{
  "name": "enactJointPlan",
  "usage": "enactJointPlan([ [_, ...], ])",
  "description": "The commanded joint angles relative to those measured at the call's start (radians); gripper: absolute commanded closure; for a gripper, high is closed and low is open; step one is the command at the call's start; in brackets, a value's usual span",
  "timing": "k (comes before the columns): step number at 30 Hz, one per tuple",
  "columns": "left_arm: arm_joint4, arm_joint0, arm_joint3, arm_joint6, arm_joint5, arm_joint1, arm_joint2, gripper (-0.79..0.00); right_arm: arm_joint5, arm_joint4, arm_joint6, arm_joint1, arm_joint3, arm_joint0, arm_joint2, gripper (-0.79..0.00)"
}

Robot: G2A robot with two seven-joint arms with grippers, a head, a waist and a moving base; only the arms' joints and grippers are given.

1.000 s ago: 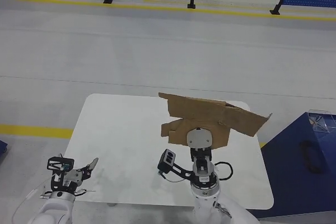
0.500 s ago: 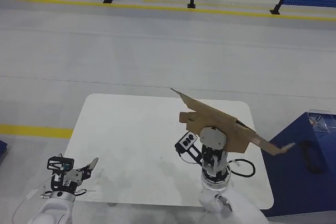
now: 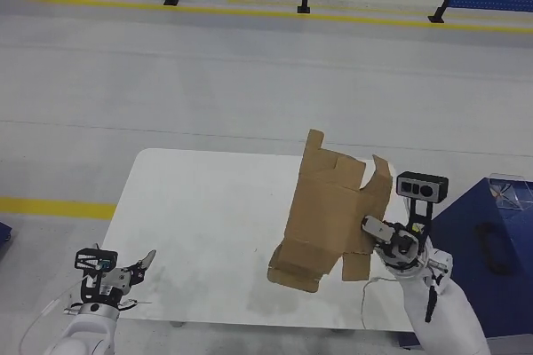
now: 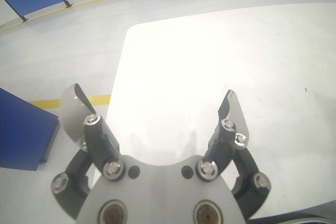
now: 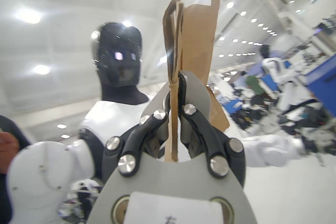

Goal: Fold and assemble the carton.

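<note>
Nearest me, my left pincer (image 4: pixel 154 93) hangs at the near left corner of the white table (image 4: pixel 210 51). Its fingers are spread wide with nothing between them. Farther off to the right, my right pincer (image 5: pixel 175 82) is clamped tight on one edge of the carton (image 5: pixel 195 38), with the cardboard pinched between both fingers. The carton is a flattened brown sheet of panels and flaps, held up over the right half of the table, well apart from my left pincer. It slants, with one end towards me near the table's front edge and the notched flaps at the far end. I cannot tell whether its near corner touches the tabletop.
</note>
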Motion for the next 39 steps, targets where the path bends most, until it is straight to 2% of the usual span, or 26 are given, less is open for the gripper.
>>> enactJointPlan([
  [1,0.000,0.000,0.000,0.000,0.000,0.000,0.000,-0.785,-0.056,-0.220,-0.057,0.003,-0.039,-0.014,0.046,0.000],
  [4,0.000,0.000,0.000,0.000,0.000,0.000,0.000,-0.785,-0.133,-0.433,-0.133,0.004,-0.082,-0.033,0.079,0.000],
  [6,0.000,0.000,0.000,0.000,0.000,0.000,0.000,-0.785,-0.162,-0.506,-0.169,0.002,-0.098,-0.047,0.076,0.000],
  [18,0.000,0.000,0.000,0.000,0.000,0.000,0.000,-0.785,-0.167,-0.540,-0.167,0.004,-0.107,-0.042,0.089,0.000],
  [19,0.000,0.000,0.000,0.000,0.000,0.000,0.000,-0.785,-0.177,-0.644,-0.177,0.007,-0.139,-0.030,0.124,0.000],
  [20,0.000,0.000,0.000,0.000,0.000,0.000,0.000,-0.785,-0.207,-0.847,-0.207,0.014,-0.208,-0.017,0.178,0.000],
  [23,0.000,0.000,0.000,0.000,0.000,0.000,0.000,-0.785,-0.305,-1.116,-0.313,0.013,-0.294,-0.044,0.266,0.000],
  [26,0.000,0.000,0.000,0.000,0.000,0.000,0.000,-0.785,-0.316,-1.395,-0.384,0.006,-0.424,-0.063,0.352,0.000],
  [31,0.000,0.000,0.000,0.000,0.000,0.000,0.000,-0.785,-0.316,-1.770,-0.592,-0.006,-0.549,-0.098,0.389,0.000],
  [34,0.000,0.000,0.000,0.000,0.000,0.000,0.000,-0.785,-0.316,-2.068,-0.796,-0.002,-0.549,-0.066,0.366,0.000],
  [35,0.000,0.000,0.000,0.000,0.000,0.000,0.000,-0.785,-0.316,-2.221,-0.909,0.003,-0.549,-0.048,0.352,0.000],
  [37,0.000,0.000,0.000,0.000,0.000,0.000,0.000,-0.785,-0.316,-2.415,-1.069,0.011,-0.549,-0.032,0.328,0.000],
  [39,0.000,0.000,0.000,0.000,0.000,0.000,0.000,-0.785,-0.265,-2.661,-1.270,0.021,-0.549,-0.025,0.299,0.000],
])
